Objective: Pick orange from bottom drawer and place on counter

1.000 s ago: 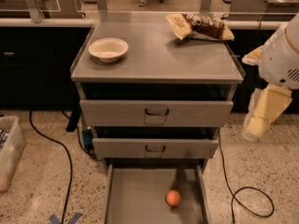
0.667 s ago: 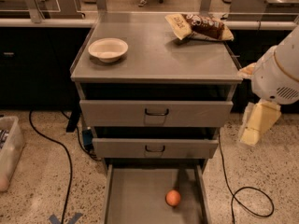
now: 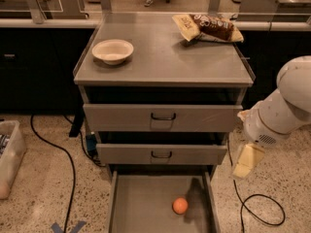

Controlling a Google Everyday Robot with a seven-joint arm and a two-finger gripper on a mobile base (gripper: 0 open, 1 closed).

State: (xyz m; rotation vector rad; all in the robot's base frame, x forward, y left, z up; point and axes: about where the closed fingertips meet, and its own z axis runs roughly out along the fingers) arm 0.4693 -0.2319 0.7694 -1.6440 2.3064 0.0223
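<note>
Camera view: the claw [image 3: 247, 161] (grip cannot be told) hangs beside the bottom drawer [image 3: 141, 208], apart from the orange [image 3: 180, 206].

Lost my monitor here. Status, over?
Gripper low, right of the cabinet. Orange in open bottom drawer, untouched. Nothing on top of it.

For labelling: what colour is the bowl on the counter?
Bowl: off-white, camera view. Hand right of cabinet.

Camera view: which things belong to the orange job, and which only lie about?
Job: orange; bottom drawer, open; counter; claw, at the right, outside the drawer.
Lying about: bowl and snack bag, both on the counter.
</note>
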